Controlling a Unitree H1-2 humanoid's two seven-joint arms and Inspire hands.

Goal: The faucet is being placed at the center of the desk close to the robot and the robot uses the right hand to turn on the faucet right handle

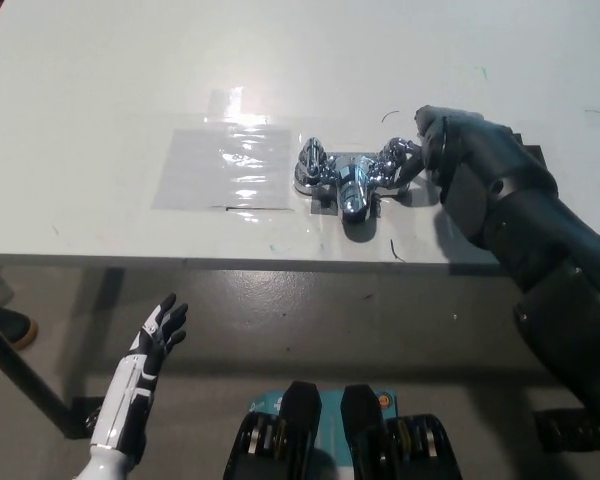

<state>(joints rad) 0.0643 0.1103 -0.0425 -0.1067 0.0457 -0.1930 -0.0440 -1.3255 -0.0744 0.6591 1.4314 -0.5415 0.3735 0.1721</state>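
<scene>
One hand working: black right hand (442, 145) sits on right handle (393, 154) of shiny chrome faucet (348, 186), can't tell if clamped. Turn step; next, twist. Idle: white left hand (156, 336), low-left, spread open.

Bright, even overhead light; mostly sharp, with a few hot spots.
The white worktop (100, 110) is lit close to clipping, so its surface texture is nearly washed out. There is a glare patch on the glossy clear sheet (225, 165), strongest at its top edge, and hard specular highlights on the chrome faucet (350, 182). The faucet throws a short, soft shadow toward the near edge. A second shadow sits under the black right robot hand (450, 150), whose detail is crushed in the dark tone. The floor (310, 310) below is a dimmer grey. The white left robot hand (158, 335) at lower left is slightly soft.
</scene>
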